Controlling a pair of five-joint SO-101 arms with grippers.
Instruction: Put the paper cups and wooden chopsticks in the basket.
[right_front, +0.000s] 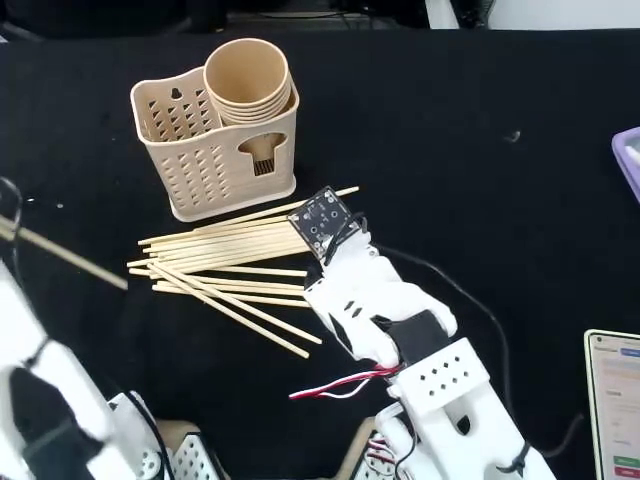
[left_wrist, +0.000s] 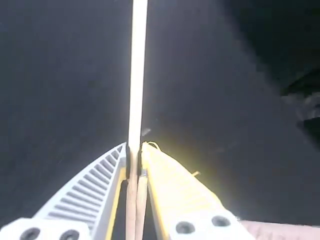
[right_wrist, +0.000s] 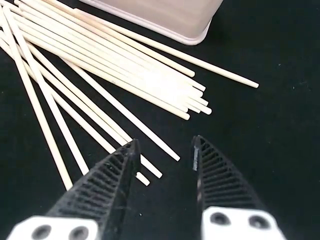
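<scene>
Many loose chopsticks lie beneath the right gripper, fingers spread; closing askew could scatter them. The left gripper pinches a chopstick that might slip.

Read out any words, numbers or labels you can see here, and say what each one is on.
No text is readable.
White-framed screen at the table's right edge: lines of print, too small to read.
Beige perforated plastic basket, stacked tan paper cups, pale wooden chopsticks: no lettering visible.
</scene>
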